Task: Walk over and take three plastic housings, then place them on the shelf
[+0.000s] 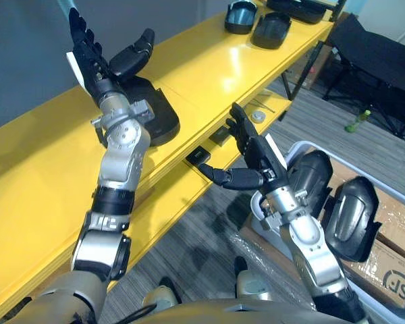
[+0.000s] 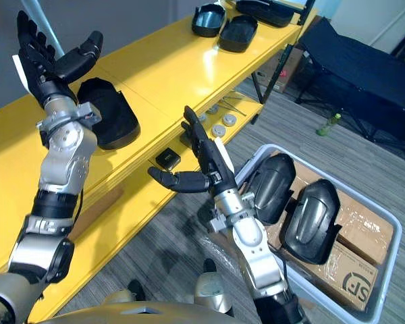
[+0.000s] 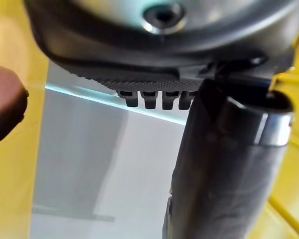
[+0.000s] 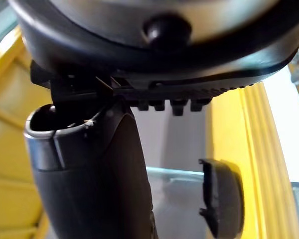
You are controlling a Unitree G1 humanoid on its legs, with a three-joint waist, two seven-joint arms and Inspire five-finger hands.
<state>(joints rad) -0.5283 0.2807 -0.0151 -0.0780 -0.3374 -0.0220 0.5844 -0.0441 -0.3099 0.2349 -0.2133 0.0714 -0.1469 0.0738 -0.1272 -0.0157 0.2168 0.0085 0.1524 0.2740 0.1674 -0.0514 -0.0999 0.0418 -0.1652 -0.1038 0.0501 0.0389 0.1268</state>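
One black plastic housing [image 1: 158, 116] lies on the top board of the yellow shelf [image 1: 209, 67], just right of my left forearm. My left hand [image 1: 94, 61] is raised above that board, open, fingers spread, holding nothing. My right hand [image 1: 262, 160] hovers open between the shelf's front edge and a grey bin [image 2: 390, 270]. Two more black housings [image 1: 314, 177] [image 1: 352, 216] stand inside that bin, close to the right of my right wrist. In the right wrist view a dark housing edge [image 4: 222, 199] shows past the thumb [image 4: 89, 169].
Further black housings [image 1: 241, 17] [image 1: 271, 30] lie at the shelf's far end. The lower board holds round discs [image 2: 219, 128] and a small black box [image 2: 167, 158]. Cardboard boxes [image 2: 354, 283] sit in the bin. A black folding cot [image 1: 378, 54] and a green bottle [image 1: 358, 121] stand beyond.
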